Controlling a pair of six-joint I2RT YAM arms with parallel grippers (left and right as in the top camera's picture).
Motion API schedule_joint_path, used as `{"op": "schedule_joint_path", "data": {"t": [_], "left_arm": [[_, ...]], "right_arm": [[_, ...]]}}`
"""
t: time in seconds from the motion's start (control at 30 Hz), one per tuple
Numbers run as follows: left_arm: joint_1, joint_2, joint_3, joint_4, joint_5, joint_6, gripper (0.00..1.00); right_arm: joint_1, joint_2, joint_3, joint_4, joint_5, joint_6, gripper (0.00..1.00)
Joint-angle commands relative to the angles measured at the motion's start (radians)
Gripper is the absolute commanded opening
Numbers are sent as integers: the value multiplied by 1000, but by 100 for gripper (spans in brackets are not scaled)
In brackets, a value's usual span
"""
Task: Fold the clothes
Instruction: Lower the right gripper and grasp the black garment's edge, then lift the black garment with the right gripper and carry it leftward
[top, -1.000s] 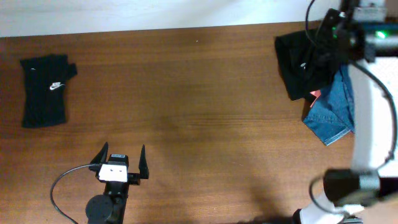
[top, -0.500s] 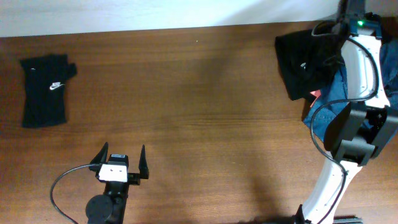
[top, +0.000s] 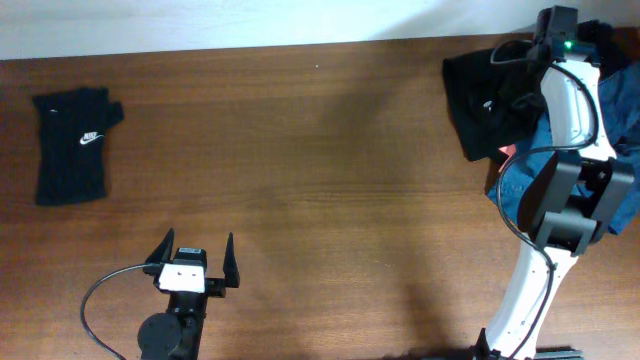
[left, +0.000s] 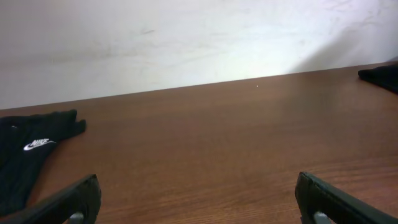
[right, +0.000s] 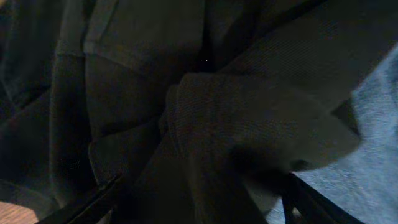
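Two grippers work this table (top: 320, 150), and only one is at the cloth. The left gripper (top: 197, 248) rests near the front edge, left of the middle, its fingers spread wide with nothing between them. The right gripper (right: 199, 202) is at the far right corner, its fingers apart on either side of a bunched ridge of the black shirt (top: 468, 88); they do not look pinched on it.

The step in hand seems to be drawing this shirt away from its neighbours so that it can be folded. To do it well, the fingers should close on a single layer at a hem or shoulder rather than on the thick bunch. A grab at the wad would likely drag the blue denim piece (top: 532, 180) and the coral-pink piece (top: 507, 152) along. Once lifted clear, the shirt wants carrying toward the bare middle of the table. There the left gripper can reach an opposite edge and help spread it flat before any fold.

Counted from the left edge:
- one black swoosh-marked piece (top: 73, 145), already folded, near the far left corner
- one black shirt, crumpled, its small white logo (top: 488, 105) showing
- one sliver of coral-pink just beside it toward the front
- one denim piece, partly under the right arm (top: 565, 95)

That makes four garments, one folded and three yet to do
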Motion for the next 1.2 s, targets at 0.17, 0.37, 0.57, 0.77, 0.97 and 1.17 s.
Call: {"op": "schedule_joint_path", "data": {"t": [0.17,0.37,0.57,0.77,0.97,1.17], "left_arm": [[2,-10,-8,3,-10,19,99],[3,-10,-7,3,-10,19,100],[3,-10,-8,3,-10,19,99],[3,-10,-7,3,-10,19,99],[3,-10,-7,3,-10,19,99],[3,-10,-7,3,-10,19,99]], "right_arm": [[5,37,5,-1,8,-27,4],[6,9,11,-48,32,-53,4],[50,-124,88,-113,29,-53,4],[176,-299,218,-221,29,-107,4],[349,-431,234,-288,21,-159,4],[568,-510,235,-336,-93,-247,4]]}}
